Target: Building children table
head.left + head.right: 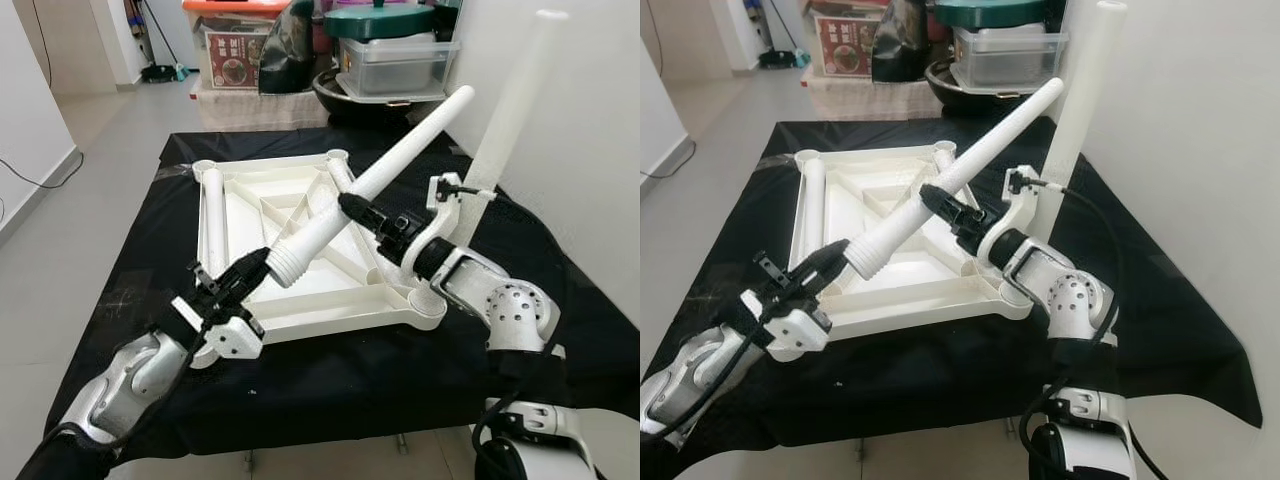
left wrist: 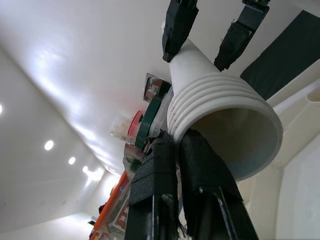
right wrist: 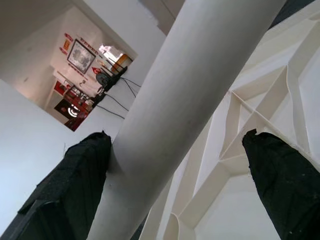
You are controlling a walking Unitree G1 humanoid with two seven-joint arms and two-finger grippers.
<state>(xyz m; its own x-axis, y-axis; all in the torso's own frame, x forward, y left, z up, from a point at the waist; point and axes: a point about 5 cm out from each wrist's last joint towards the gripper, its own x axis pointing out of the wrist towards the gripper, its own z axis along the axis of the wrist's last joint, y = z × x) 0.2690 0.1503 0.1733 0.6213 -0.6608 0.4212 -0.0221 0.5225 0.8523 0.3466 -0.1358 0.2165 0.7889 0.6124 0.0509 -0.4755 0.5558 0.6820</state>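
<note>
Black cloth is cushioning the upturned tabletop (image 1: 250,215); I'm pinching the leg's (image 1: 400,160) threaded end with left gripper (image 1: 262,263), right gripper (image 1: 352,208) spread, steadying mid-shaft for aiming.

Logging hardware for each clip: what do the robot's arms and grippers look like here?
Both arms are silver-grey with rounded joint housings; the right arm has a perforated elbow shell and black cables. The left gripper and right gripper have white bodies and long black fingers.

A white ribbed-ended table leg (image 1: 380,178) is held above a white table frame (image 1: 300,235) lying over a black cloth (image 1: 330,375).
</note>
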